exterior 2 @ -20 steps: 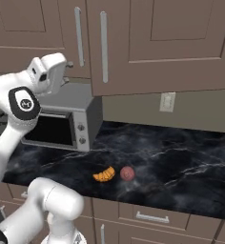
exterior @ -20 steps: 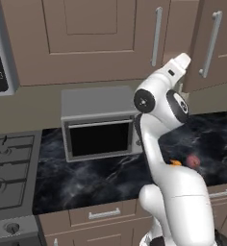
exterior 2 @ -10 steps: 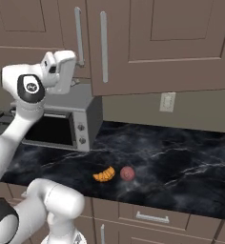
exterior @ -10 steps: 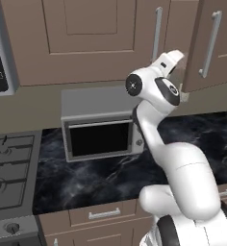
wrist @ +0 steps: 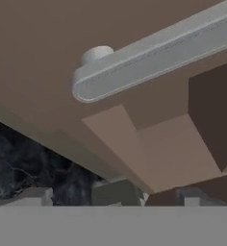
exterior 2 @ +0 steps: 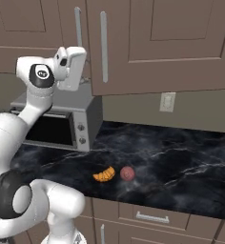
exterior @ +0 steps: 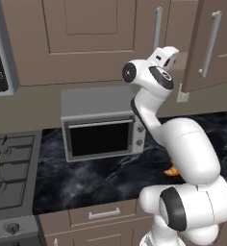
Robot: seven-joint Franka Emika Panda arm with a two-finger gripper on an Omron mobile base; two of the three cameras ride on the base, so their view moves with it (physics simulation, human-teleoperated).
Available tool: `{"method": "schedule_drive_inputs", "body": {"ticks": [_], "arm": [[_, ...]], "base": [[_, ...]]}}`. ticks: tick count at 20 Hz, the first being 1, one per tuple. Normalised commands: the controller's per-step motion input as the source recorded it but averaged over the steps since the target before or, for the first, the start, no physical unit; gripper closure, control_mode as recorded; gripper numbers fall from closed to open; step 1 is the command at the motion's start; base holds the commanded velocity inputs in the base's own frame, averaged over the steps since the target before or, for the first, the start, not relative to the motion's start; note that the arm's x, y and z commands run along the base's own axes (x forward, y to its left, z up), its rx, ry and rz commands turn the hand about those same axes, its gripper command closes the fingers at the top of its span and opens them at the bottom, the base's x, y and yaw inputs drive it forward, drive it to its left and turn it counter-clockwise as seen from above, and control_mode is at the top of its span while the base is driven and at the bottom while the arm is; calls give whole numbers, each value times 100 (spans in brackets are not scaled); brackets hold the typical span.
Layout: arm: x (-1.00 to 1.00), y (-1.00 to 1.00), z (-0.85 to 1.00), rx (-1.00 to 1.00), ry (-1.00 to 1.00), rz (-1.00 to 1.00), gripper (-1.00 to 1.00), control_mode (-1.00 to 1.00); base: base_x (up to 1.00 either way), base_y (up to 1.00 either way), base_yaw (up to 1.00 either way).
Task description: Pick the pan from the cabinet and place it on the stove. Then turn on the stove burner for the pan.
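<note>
Light grey fingertips (wrist: 116, 192) spread wide and holding nothing, poking up at the bottom of the hand view, just short of the lower end of the silver bar handle (wrist: 158, 56). White gripper (exterior 2: 77, 62) raised in front of the brown wooden cabinet (exterior 2: 157, 43), whose door stands slightly ajar, bar handle running vertically down its edge. Silver toaster oven (exterior: 102, 127) below on the dark marble counter (exterior 2: 181, 162), grey stove (exterior: 9, 168) off to its left; pan out of sight.
</note>
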Motion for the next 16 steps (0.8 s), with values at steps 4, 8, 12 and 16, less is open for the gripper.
{"method": "schedule_drive_inputs", "body": {"ticks": [4, 8, 12, 16], "arm": [[29, -16, -2, 0, 10, -1, -100, -100], [15, -20, -1, 0, 9, 0, -100, -100], [1, -27, -1, 0, 6, 0, -100, -100], [-2, -36, -4, 0, 4, -1, -100, -100]], "base": [[0, 0, 0], [0, 0, 0], [0, 0, 0], [0, 0, 0]]}}
